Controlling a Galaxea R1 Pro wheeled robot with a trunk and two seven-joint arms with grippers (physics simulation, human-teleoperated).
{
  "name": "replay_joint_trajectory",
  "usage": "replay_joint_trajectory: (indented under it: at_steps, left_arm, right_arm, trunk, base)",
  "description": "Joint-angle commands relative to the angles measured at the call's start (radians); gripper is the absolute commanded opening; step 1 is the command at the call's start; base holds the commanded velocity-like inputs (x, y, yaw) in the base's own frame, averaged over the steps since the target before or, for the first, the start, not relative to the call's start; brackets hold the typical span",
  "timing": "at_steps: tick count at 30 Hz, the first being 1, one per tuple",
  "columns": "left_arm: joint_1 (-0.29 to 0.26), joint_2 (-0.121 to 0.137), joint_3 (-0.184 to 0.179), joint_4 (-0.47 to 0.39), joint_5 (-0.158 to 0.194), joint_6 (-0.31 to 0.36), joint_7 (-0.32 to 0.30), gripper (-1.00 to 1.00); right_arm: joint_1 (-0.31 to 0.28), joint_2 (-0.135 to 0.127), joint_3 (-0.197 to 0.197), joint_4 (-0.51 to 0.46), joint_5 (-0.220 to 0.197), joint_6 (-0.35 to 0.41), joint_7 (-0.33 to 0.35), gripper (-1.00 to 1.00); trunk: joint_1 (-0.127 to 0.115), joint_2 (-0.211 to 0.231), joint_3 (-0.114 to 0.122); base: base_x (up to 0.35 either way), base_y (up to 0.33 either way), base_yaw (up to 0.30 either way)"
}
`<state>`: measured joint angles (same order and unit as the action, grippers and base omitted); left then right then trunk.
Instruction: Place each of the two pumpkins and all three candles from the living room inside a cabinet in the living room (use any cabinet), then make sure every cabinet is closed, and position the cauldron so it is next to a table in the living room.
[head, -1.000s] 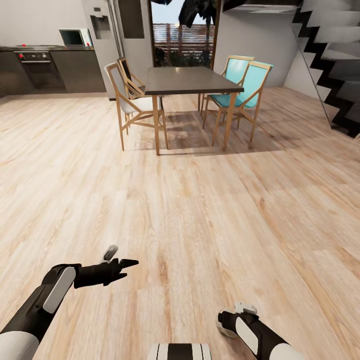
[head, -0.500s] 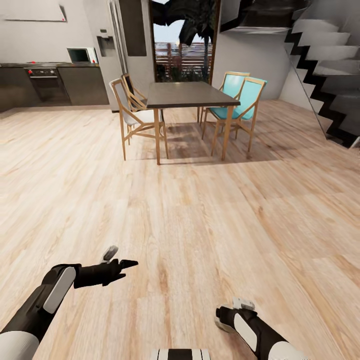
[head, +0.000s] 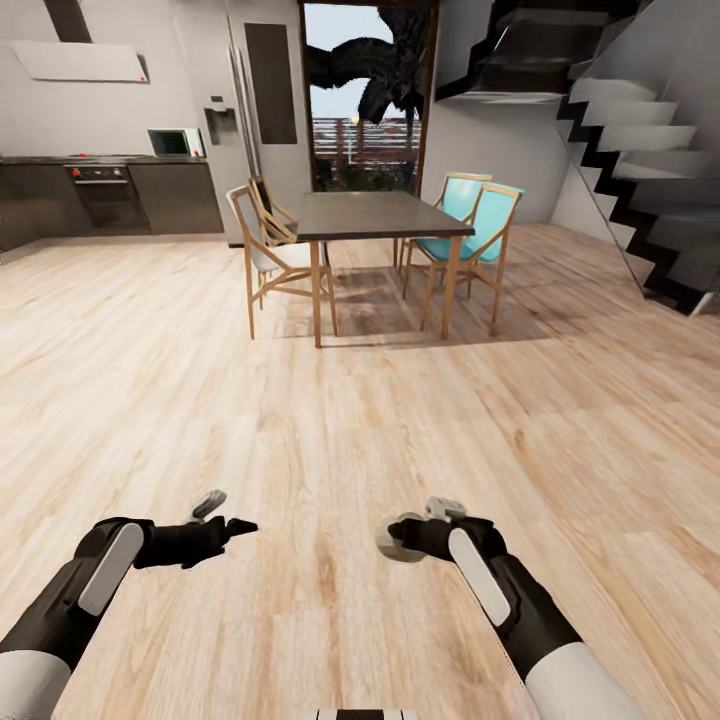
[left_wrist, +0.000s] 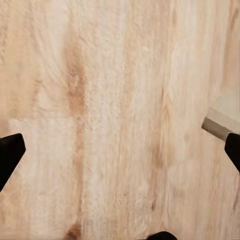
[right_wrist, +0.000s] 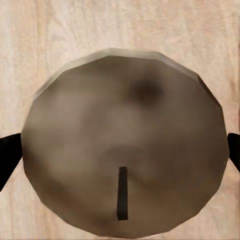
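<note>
The right gripper (head: 405, 538) holds a tan candle (right_wrist: 122, 145) above the plank floor (head: 350, 420); the left gripper (head: 225, 515) hangs wide and unladen. No legible writing anywhere.

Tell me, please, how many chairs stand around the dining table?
4: one pale-seated chair on the table's left side, a dark one behind it, and two turquoise chairs on its right side. Others may be hidden.

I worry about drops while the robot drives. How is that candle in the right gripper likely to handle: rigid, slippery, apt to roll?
The candle looks like a stubby solid cylinder, so probably rigid. Its smooth round side, held between the right gripper's two fingertips, might slip or twist. If dropped on the plank floor, it would likely roll when landing on its side.
</note>
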<state>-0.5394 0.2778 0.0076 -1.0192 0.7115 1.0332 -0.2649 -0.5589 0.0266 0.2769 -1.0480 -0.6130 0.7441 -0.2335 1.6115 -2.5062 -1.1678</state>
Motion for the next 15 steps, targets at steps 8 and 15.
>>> replay_joint_trajectory:
  at_steps: [8, 15]
  left_arm:
    - [-0.003, 0.007, 0.003, -0.019, -0.001, -0.001, 0.132, 1.00]
    - [-0.004, 0.005, 0.015, -0.022, 0.000, -0.002, 0.278, 1.00]
  right_arm:
    - [0.001, -0.004, -0.038, -0.054, -0.006, 0.022, -0.033, -1.00]
    - [0.001, -0.001, -0.033, -0.078, 0.007, 0.022, -0.039, -1.00]
  trunk:
    - [-0.003, 0.002, 0.031]
    - [-0.007, 0.004, 0.058]
  base:
    - [0.000, 0.000, 0.000]
    - [0.000, 0.000, 0.000]
